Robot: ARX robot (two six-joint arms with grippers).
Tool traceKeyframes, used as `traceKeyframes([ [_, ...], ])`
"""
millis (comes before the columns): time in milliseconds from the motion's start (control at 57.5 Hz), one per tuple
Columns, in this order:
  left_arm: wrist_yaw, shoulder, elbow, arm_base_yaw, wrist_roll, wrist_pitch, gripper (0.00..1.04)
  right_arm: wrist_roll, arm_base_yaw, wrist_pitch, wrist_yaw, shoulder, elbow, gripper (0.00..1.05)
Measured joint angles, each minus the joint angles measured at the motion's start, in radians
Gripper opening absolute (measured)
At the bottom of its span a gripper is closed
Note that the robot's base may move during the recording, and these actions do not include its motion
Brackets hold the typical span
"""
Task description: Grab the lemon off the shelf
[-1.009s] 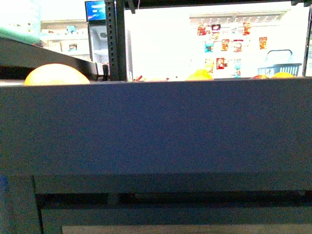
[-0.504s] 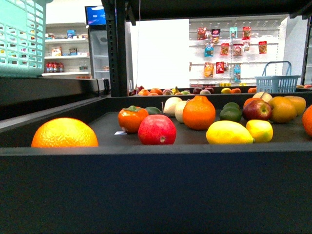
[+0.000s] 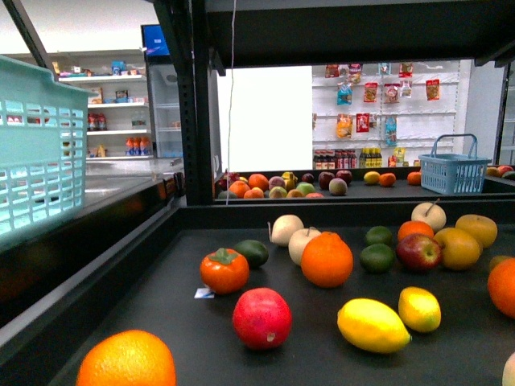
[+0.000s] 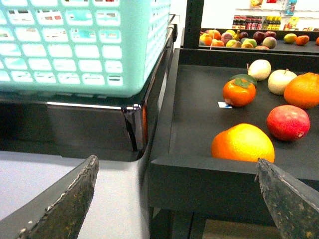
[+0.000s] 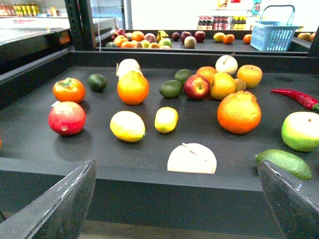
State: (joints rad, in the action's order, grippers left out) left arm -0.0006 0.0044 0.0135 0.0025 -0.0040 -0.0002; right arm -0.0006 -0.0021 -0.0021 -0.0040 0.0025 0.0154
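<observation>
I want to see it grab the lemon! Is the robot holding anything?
No. The left gripper and right gripper are open and empty; the lemon lies on the shelf.

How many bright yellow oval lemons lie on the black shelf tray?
2. The larger bright yellow lemon lies right of the round red fruit; the smaller yellow lemon lies just beside it, further right. Others may hide behind fruit.

Lit brightly and evenly from overhead; threw soft shadows on the shelf. Clipped to white at the back wall. Looked sharp, slightly noisy.
</observation>
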Motion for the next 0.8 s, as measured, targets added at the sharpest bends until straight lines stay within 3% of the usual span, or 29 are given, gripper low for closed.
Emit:
traceKeyframes([
  [800,0.000,0.000,0.000,0.000,0.000,0.000,0.97,0.000,0.000,0.000,0.001,0.000,0.000,0.97],
])
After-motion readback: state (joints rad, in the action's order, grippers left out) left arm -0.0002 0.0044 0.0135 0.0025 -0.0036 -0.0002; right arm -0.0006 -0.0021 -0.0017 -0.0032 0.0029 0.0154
